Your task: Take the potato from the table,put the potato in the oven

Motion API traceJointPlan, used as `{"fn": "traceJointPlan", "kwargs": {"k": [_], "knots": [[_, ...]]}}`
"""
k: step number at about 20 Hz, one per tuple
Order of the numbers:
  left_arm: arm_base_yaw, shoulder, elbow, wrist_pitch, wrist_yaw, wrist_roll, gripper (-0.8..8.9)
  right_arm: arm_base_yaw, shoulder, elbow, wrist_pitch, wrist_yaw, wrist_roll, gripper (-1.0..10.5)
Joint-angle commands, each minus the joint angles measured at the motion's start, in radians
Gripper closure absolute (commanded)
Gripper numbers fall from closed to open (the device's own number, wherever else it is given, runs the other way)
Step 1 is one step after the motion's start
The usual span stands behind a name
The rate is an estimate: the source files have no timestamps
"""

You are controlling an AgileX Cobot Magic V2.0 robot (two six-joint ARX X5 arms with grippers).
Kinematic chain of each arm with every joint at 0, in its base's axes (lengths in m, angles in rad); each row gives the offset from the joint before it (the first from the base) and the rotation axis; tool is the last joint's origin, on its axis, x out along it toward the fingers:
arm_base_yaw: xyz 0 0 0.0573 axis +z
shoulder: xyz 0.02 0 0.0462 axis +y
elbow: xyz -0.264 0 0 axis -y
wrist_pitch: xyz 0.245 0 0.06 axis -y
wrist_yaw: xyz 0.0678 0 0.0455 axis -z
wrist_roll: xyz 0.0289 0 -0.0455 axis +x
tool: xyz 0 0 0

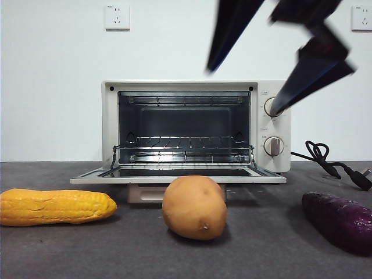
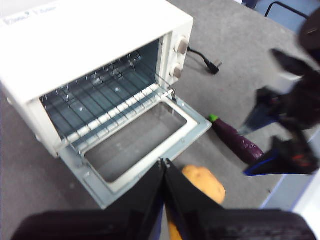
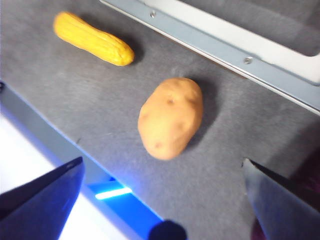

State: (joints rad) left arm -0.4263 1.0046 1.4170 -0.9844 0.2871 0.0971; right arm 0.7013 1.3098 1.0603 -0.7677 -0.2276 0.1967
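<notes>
right gripper [image 3: 162,200] is hovering spread wide above the potato [image 3: 171,117] lying on the worktop [image 3: 90,105]; left gripper [image 2: 164,165] is waiting clenched, oven [image 1: 195,128] door hanging down.

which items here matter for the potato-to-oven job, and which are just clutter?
Job:
potato, lying on the table
oven, door open
right gripper, open above the potato
left gripper, shut

Clutter:
corn cob
eggplant
power cord
wall sockets
</notes>
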Motion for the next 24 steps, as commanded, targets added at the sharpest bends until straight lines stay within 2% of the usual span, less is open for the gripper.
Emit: {"fn": "traceJointPlan", "kwargs": {"k": [1, 6, 11, 14, 18, 21, 24], "knots": [[0.002, -0.025, -0.006, -0.043, -0.001, 0.022, 8.21, 0.04, 0.076, -0.001, 0.038, 0.035, 0.049, 2.9], [0.002, -0.055, -0.006, -0.112, 0.0, 0.032, 8.21, 0.101, 0.201, -0.001, 0.096, 0.133, 0.1, 2.9], [0.002, -0.07, -0.006, -0.14, 0.001, 0.032, 8.21, 0.142, 0.298, -0.001, 0.165, 0.163, 0.126, 2.9], [0.002, -0.071, -0.006, -0.158, 0.001, 0.032, 8.21, 0.161, 0.358, -0.001, 0.202, 0.22, 0.164, 3.0], [0.002, -0.071, -0.006, -0.166, 0.0, 0.037, 8.21, 0.179, 0.393, -0.001, 0.207, 0.23, 0.173, 5.9], [0.002, -0.07, -0.006, -0.161, 0.001, 0.039, 8.21, 0.201, 0.392, -0.001, 0.206, 0.23, 0.172, 9.3], [0.002, -0.07, -0.006, -0.154, 0.0, 0.039, 8.21, 0.213, 0.392, -0.001, 0.207, 0.23, 0.172, 9.6]]}}
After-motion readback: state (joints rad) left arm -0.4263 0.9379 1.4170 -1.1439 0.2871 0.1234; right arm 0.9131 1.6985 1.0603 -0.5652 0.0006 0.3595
